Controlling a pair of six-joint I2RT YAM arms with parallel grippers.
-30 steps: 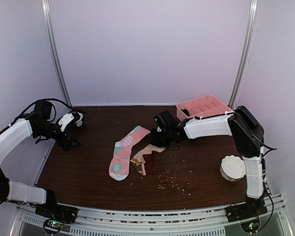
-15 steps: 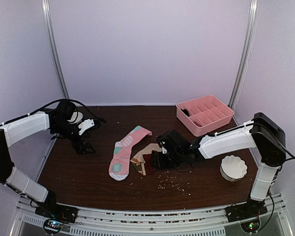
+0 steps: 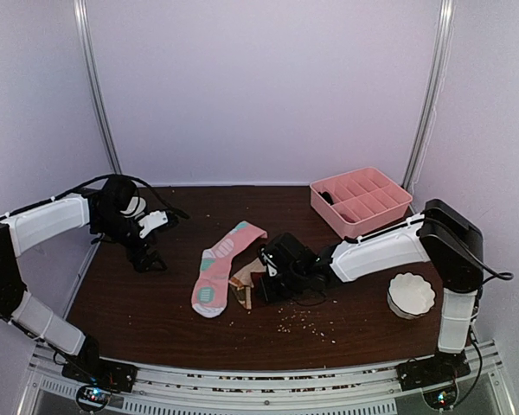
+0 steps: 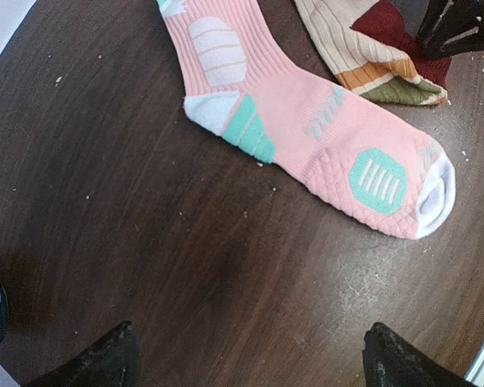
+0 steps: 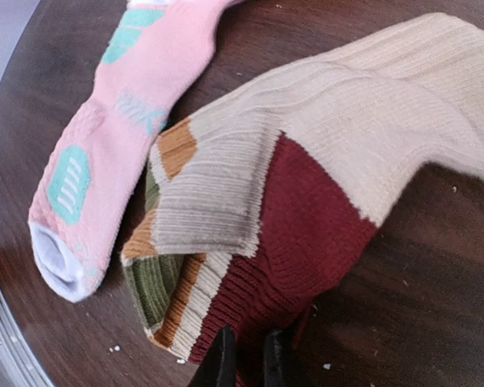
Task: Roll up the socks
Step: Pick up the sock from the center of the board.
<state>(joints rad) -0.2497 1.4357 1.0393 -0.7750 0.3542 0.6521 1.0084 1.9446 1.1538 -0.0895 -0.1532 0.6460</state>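
The pink sock has mint-green patches and white bits. The beige sock has maroon, orange and green parts. The table is dark brown.

the right gripper has swung from the far end of the beige sock to its maroon end nearer the front edge of the table and closed on it, the sock now more folded, while the left gripper has come in from the table's left edge.
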